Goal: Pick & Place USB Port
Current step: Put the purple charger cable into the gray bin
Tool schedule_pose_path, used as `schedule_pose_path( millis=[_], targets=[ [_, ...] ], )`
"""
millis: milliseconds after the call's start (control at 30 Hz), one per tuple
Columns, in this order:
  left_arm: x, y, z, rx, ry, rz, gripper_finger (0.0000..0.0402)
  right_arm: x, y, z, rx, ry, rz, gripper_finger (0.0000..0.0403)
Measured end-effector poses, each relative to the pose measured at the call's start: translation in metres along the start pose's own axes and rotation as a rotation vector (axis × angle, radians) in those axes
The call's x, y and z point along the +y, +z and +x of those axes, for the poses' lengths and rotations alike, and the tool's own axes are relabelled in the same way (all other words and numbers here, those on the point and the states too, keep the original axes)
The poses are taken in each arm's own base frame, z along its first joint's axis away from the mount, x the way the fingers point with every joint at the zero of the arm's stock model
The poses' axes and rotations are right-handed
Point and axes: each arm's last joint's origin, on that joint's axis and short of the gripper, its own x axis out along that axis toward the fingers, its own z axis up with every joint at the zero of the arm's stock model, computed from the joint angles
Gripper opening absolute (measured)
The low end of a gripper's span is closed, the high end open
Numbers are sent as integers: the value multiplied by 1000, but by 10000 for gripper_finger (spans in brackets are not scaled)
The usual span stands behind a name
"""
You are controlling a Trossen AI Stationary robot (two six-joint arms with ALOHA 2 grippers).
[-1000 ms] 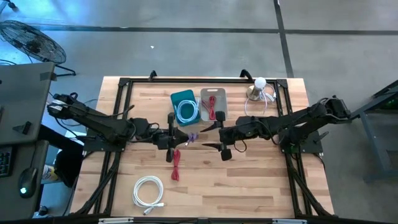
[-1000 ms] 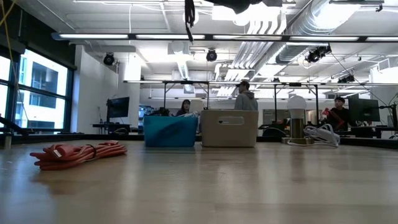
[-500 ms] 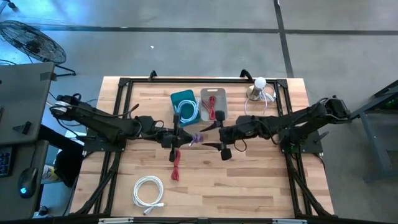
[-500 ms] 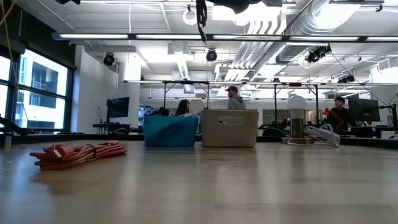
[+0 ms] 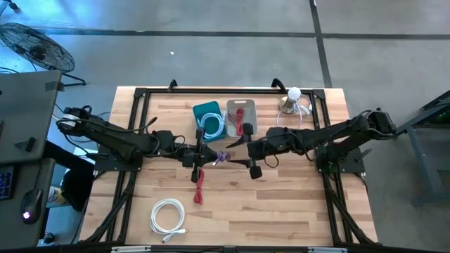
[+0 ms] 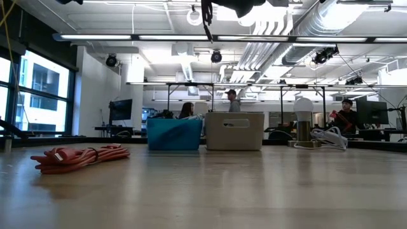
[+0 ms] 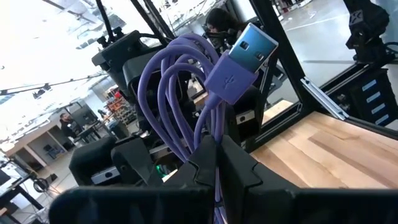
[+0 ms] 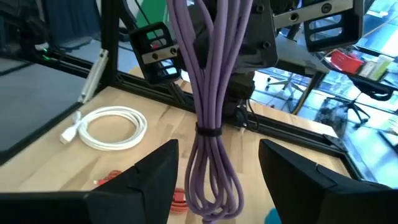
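A purple USB cable bundle (image 5: 221,156) hangs above the table's middle, bound by a dark tie (image 8: 208,130), with its blue-tipped plug (image 7: 247,51) at the upper end. My left gripper (image 5: 204,156) is shut on it, reaching in from the table's left. My right gripper (image 5: 240,153) is open and faces it from the right. Its two fingers (image 8: 155,174) stand on either side of the bundle's lower loops (image 8: 211,193) without touching. In the low view only a dark length of the cable (image 6: 206,16) shows at the top. My left gripper (image 7: 216,149) pinches the purple bundle's several strands (image 7: 211,124) between its two fingers, below the plug end. The fingers come level from the table's left, across the bundle. The bundle is lifted clear, with its looped end hanging below and the plug standing above the fingers.
A red cable (image 5: 199,184) and a white coil (image 5: 167,214) lie on the near half of the table. A teal bin (image 5: 209,111) and a grey bin (image 5: 250,112) holding cables stand at the far middle. A lamp (image 5: 292,100) stands at the far right.
My left gripper has carried the purple bundle a short way toward the table's right, closer to my open right gripper. It stayed shut on the bundle, which moved right in the low view as well.
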Motion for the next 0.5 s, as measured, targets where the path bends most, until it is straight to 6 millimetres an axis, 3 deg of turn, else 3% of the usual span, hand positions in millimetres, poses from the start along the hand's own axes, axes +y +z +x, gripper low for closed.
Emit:
schedule_pose_path(
  millis=[500],
  targets=[
    [1, 0, 0, -3, 10, 22, 0, -2, 2, 0, -35, 28, 21, 208]
  ],
)
